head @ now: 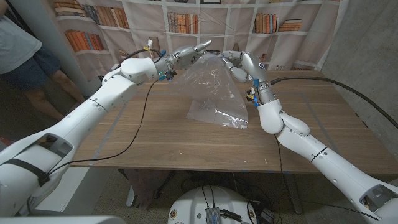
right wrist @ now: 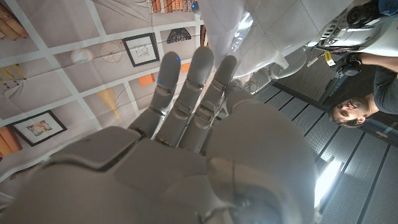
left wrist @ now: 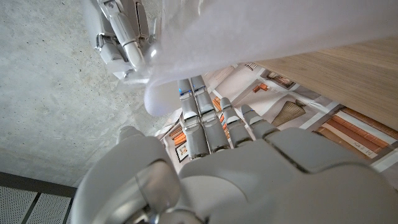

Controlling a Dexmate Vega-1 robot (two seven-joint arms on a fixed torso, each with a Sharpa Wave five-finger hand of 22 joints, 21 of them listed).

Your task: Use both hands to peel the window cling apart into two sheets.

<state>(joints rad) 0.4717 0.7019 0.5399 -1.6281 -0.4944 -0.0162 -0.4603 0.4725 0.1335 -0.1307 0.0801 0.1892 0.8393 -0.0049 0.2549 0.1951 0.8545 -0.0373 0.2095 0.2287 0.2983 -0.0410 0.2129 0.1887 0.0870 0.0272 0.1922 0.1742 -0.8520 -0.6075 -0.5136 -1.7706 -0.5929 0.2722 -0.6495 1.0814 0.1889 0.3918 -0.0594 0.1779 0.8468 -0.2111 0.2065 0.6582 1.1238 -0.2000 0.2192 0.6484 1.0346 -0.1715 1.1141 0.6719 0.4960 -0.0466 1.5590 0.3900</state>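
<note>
The clear, crinkled plastic window cling (head: pixel 214 93) trails its lower edge on the brown wooden table (head: pixel 155 137). Further back, the right hand (head: pixel 233 61) pinches its raised top edge, the left hand close beside it, apparently to start separating its sheets.

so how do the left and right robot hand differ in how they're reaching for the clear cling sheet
In the head view, the left robot hand reaches in level from the picture's left, fingers pointing across; the right robot hand comes up from below, wrist bent over. Both meet at the top edge of the clear plastic window cling, the right hand holding it raised above the wooden table.
</note>
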